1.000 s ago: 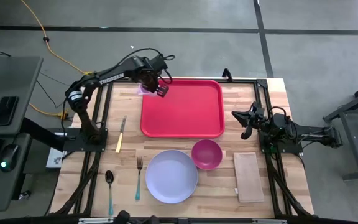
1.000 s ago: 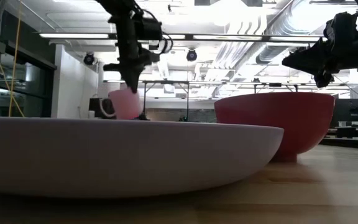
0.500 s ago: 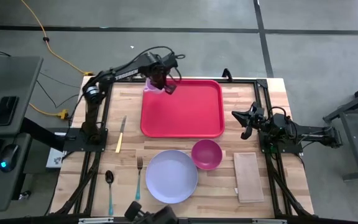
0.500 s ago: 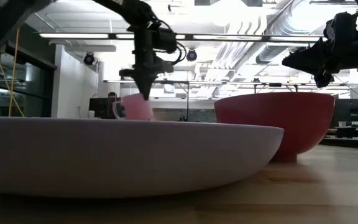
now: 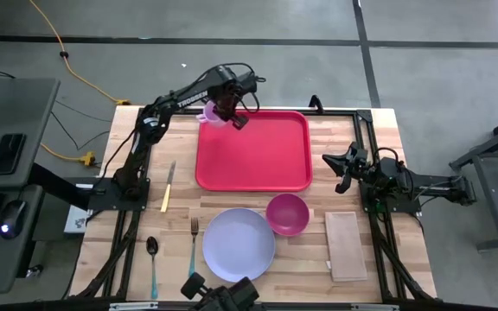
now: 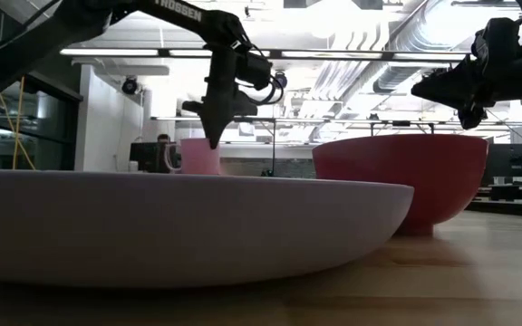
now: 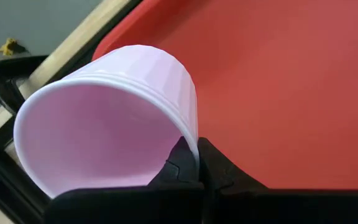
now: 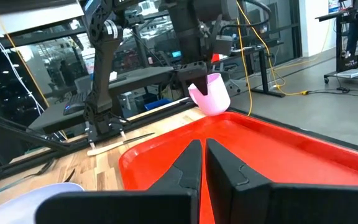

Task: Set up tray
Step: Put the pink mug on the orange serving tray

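We are holding a pale pink plastic cup (image 5: 209, 115) by its rim in our left gripper (image 5: 228, 117), fingers clamped on the wall, over the far left corner of the large flat red plastic tray (image 5: 258, 155), which is lying on the wooden table (image 5: 353, 177). Our right gripper (image 5: 342, 171), fingers together, is waiting just right of the tray.

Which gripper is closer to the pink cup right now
The left. The left gripper is shut on the pink cup at the tray's far left corner; the right gripper waits off the tray's right edge.
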Robot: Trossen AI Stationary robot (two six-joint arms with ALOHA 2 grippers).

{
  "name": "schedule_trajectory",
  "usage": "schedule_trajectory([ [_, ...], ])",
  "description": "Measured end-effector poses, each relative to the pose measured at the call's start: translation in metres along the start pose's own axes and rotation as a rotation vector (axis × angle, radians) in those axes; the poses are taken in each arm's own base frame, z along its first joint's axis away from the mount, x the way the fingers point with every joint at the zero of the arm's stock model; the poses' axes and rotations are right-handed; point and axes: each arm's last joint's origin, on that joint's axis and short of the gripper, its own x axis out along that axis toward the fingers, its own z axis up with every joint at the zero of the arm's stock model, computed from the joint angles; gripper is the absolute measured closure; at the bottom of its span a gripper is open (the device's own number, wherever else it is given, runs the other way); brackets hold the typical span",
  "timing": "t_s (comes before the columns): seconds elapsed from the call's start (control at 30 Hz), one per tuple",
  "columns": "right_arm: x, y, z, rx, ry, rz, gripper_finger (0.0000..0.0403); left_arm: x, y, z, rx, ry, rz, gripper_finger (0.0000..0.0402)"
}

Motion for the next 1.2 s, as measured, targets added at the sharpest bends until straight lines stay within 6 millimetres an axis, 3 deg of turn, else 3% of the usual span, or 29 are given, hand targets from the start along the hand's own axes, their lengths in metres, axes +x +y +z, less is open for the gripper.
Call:
schedule_trajectory([
  [0.97,0.000,0.001,-0.001,-0.002,0.016,0.038,0.0402,0.001,0.000,-0.001,-0.003,0.033,-0.041,0.0388],
  [1.2,0.000,0.001,-0.001,0.009,0.018,0.041,0.0402,0.025,-0.003,0.006,-0.004,0.097,-0.036,0.0388],
])
